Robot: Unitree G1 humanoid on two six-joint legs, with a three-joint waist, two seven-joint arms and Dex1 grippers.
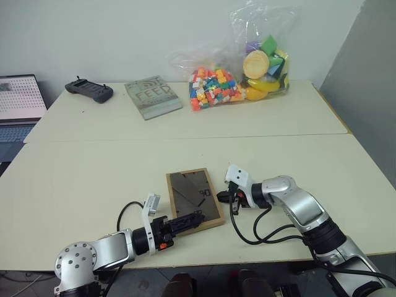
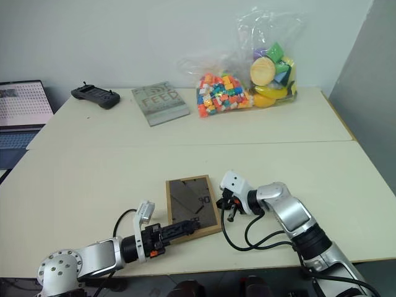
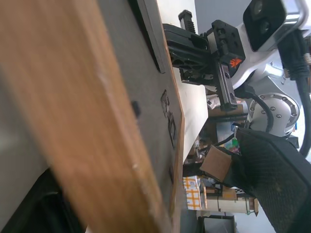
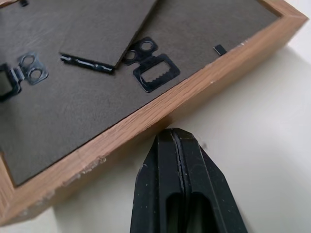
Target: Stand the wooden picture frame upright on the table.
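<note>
The wooden picture frame [image 1: 194,199] lies flat, back panel up, near the front edge of the desk [image 1: 93,173], between your two arms. Its long axis runs roughly away from you, tilted slightly. Left end effector [image 1: 189,221]: fingers spread wide and reaching in low over the frame's near corner; you can't tell from the head views whether they touch the wood. The left wrist view has the near rail right up against the camera. Right end effector [image 4: 181,145]: fingers pressed shut, empty, the tip sitting on the desk just outside the frame's right long rail, next to the sawtooth hanger [image 4: 155,72]. Both are close, but the left is over the frame itself. Judgement: the lift turns on that near edge, with the right tip bracing the side rail.
</note>
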